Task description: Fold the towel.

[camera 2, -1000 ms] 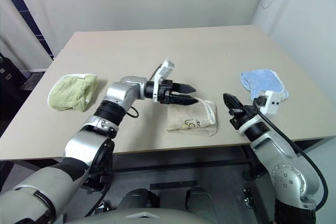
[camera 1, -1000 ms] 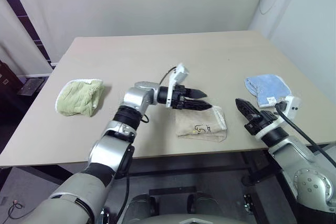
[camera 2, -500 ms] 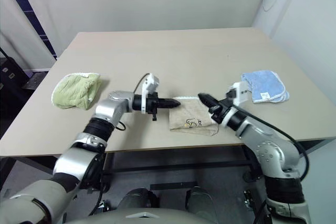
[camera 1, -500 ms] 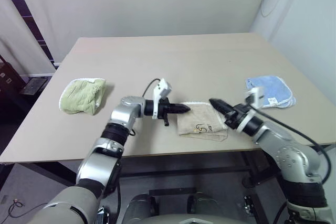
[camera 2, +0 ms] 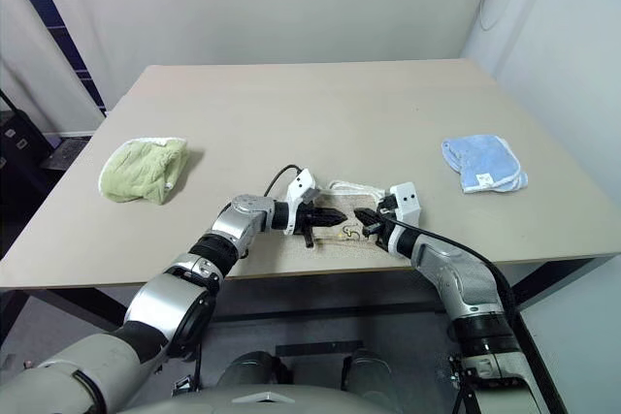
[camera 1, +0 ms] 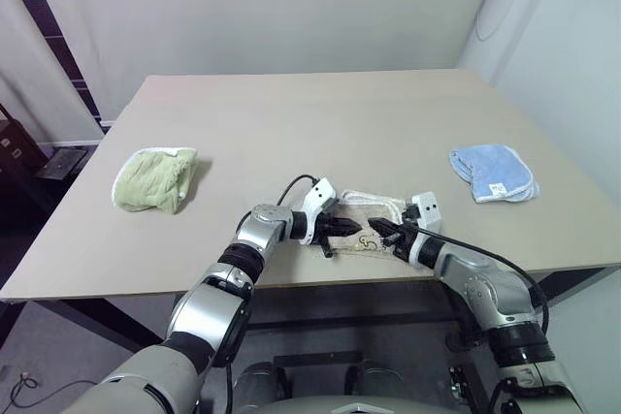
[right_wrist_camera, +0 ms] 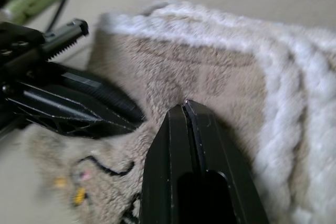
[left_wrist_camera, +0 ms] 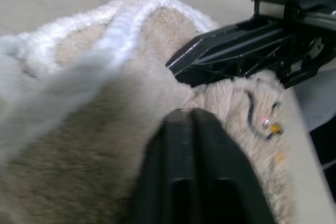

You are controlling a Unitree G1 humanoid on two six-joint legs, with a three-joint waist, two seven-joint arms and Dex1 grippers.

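Resting on the folded towel [camera 1: 361,228] near the table's [camera 1: 291,123] front edge, both my grippers meet tip to tip over it. My left gripper [camera 1: 342,230] comes in from nine o'clock, fingers pressed together on the pile with nothing between them. My right gripper [camera 1: 380,231] comes from three o'clock, jaws fully closed, empty. A green towel [camera 1: 153,179] lies well off at nine o'clock, a blue towel [camera 1: 493,173] towards two o'clock.

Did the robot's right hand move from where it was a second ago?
Yes. The right gripper has swung in from near the blue towel leftward onto the beige towel, meeting the left gripper there.
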